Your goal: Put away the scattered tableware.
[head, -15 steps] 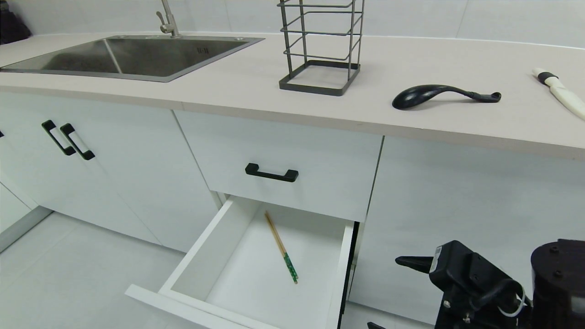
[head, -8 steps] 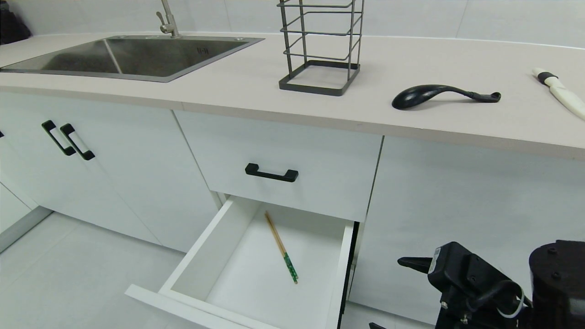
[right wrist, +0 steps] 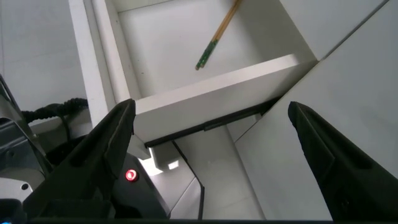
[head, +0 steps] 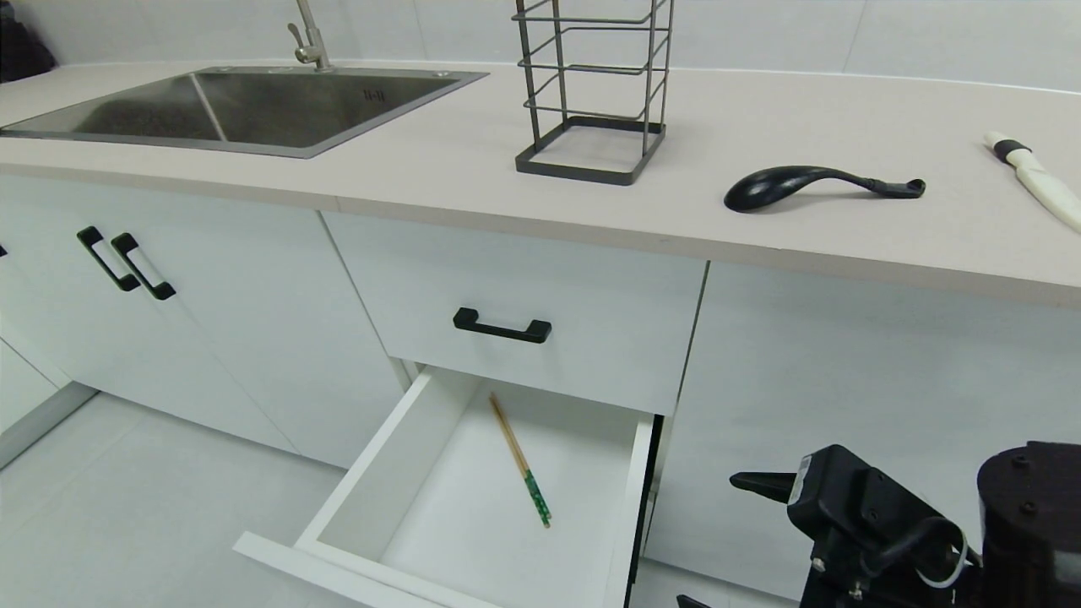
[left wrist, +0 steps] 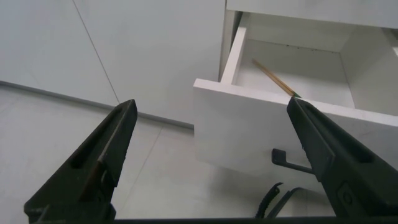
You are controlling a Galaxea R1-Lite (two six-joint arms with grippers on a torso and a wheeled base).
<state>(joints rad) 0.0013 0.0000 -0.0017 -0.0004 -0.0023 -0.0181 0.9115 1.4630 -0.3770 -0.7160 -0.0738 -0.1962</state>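
White kitchen cabinets run under a pale countertop (head: 760, 110). The left gripper (left wrist: 211, 106) has its fingers spread wide apart, gripping nothing and touching nothing. It hangs low in front of the pulled-out drawer (left wrist: 249, 124), facing the drawer's front panel. The right gripper (right wrist: 211, 107) is equally wide open and empty. It hangs low, right of that drawer, its wrist camera looking down on the drawer's corner.

On the drawer's white floor lies a pair of wooden chopsticks (head: 519, 460), close together and set diagonally, their green patterned ends toward the drawer front. Just above, the upper drawer (head: 524, 287) is closed, with a black bar handle.

Up on the countertop, a black spoon (head: 811, 181) lies with its bowl toward the robot's left. A white knife (head: 1034, 173) with a black band lies well to its right at the edge of the head view. A dark wire rack (head: 591, 93) stands upright left of the spoon, and a steel sink (head: 245, 101) with its faucet (head: 308, 38) sits farther left.
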